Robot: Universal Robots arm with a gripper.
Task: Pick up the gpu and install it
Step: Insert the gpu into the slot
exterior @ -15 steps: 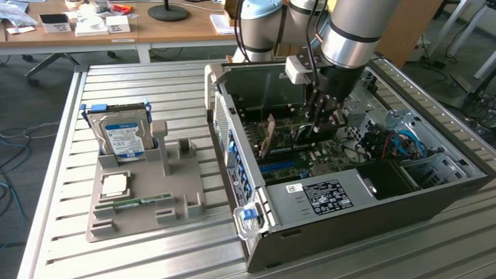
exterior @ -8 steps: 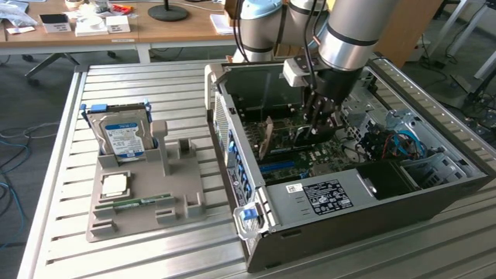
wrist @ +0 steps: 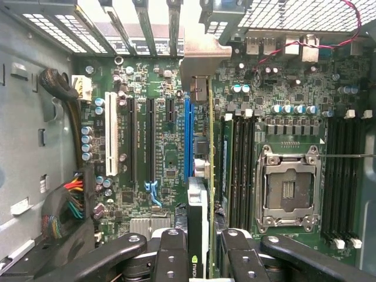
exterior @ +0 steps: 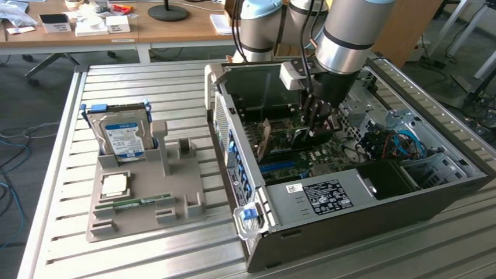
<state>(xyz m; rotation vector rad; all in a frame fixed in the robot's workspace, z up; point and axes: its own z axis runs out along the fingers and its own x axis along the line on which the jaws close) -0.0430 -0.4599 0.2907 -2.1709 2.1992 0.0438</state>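
Pinching the gpu edge-on between my two fingers, my hand hangs inside the open computer case, in the upper middle of the exterior view. The card stands upright over the motherboard, its long edge running along the blue expansion slot and its metal bracket pointing at the rear slot openings. I cannot tell whether its contacts have entered the slot.

To seat it well, I judge that the card must stay square to the board and parallel to the blue slot. The bracket tip has to meet its rear opening as the contact edge meets the slot. Any tilt would likely jam one end, so pressure should be straight and even.

Room is tight. Black memory slots lie just beside the card on one side, with the CPU socket beyond them. On the other side are more black expansion slots and a white one, and a cable bundle sits near the case wall. The case walls close me in, so the open top is my free way. The hard drive stands well apart on the desk, toward the exterior view's left.
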